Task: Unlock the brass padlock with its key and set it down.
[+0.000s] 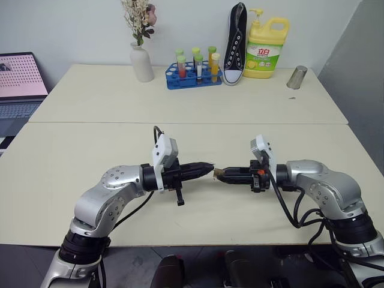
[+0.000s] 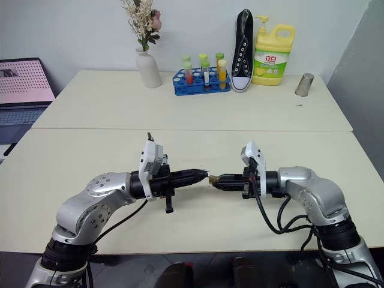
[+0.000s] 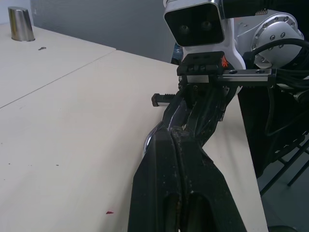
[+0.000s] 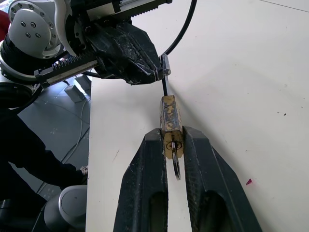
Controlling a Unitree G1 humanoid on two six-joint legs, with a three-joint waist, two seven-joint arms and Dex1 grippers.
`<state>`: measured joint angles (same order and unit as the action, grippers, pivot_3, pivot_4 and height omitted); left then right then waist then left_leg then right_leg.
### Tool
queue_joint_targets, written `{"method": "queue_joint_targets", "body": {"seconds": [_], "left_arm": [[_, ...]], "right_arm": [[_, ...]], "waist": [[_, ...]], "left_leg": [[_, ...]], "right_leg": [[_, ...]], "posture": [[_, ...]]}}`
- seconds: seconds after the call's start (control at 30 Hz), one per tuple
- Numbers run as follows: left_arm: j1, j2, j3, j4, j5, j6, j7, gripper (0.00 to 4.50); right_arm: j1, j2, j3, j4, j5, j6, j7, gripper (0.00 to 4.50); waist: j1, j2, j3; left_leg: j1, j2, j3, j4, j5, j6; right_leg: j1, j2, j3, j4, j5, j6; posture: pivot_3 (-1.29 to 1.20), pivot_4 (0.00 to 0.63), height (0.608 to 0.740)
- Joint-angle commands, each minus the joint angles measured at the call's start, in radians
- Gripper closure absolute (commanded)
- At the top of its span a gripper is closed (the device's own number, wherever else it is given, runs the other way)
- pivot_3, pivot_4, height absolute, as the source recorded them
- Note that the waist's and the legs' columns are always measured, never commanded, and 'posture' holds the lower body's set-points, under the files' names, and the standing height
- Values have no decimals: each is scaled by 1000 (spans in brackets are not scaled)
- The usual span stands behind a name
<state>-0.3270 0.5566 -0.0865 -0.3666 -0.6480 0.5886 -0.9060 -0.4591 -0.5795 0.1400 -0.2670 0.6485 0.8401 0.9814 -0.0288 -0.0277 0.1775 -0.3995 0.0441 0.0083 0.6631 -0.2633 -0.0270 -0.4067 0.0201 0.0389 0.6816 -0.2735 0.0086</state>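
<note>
The brass padlock hangs in the air between my two grippers, above the near table. My right gripper is shut on its yellow body, both fingers flanking its lower end. A thin silver piece, probably the key, sticks out of that end between the fingers. The shackle runs straight to my left gripper, which is shut on its tip. In the head views my left gripper and right gripper meet tip to tip, with the padlock a small speck between them.
On the far table stand a white vase with flowers, a blue rack of test tubes, a black sneaker on end, a yellow detergent bottle and a metal cup. A laptop sits at the left.
</note>
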Motion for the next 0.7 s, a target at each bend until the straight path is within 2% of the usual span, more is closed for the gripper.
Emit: {"method": "queue_joint_targets", "body": {"seconds": [0.03, 0.23, 0.37, 0.47, 0.57, 0.7], "left_arm": [[-5, 13, 17, -54, 9, -22, 0, 4500], [41, 73, 33, -115, 102, -112, -3, 4500], [100, 161, 46, -113, 256, -326, -54, 4500], [132, 199, 39, -55, 370, -498, -63, 3888], [165, 233, 2, 10, 470, -687, -108, 2906], [178, 202, -5, 43, 491, -759, -93, 1599]], "right_arm": [[-7, -7, -10, -18, 7, -11, 12, 4376], [-14, -9, -16, -6, 16, 8, 11, 4376], [-28, -12, -15, 17, 25, 51, 8, 4376], [-49, -8, -13, 48, 33, 109, -2, 4376], [-78, -8, 3, 85, 27, 161, -4, 4376], [-136, 17, 26, 172, 25, 266, -27, 4376]], "waist": [[0, 0, 0], [-1, 0, 0], [-1, 0, 0], [0, 1, 0], [0, 1, 0], [0, 1, 0]], "left_leg": [[0, 0, 0, 0, 0, 0], [0, 0, 0, 0, 0, 0], [0, 1, 0, 0, 0, 0], [1, 0, 1, -1, 0, 0], [1, 0, 1, -1, 0, 0], [1, 1, 2, -1, 0, 0]], "right_leg": [[0, 0, 0, 0, 0, 0], [0, 0, 1, 0, 0, 0], [0, -1, 0, 0, 0, 0], [0, -2, 1, 0, 0, -2], [0, -3, 1, -1, 2, -5], [0, -3, 1, -1, 2, -5]], "posture": [[0, 150, 740], [0, 150, 740], [0, 150, 740], [0, 150, 740], [0, 150, 740], [0, 150, 740]]}}
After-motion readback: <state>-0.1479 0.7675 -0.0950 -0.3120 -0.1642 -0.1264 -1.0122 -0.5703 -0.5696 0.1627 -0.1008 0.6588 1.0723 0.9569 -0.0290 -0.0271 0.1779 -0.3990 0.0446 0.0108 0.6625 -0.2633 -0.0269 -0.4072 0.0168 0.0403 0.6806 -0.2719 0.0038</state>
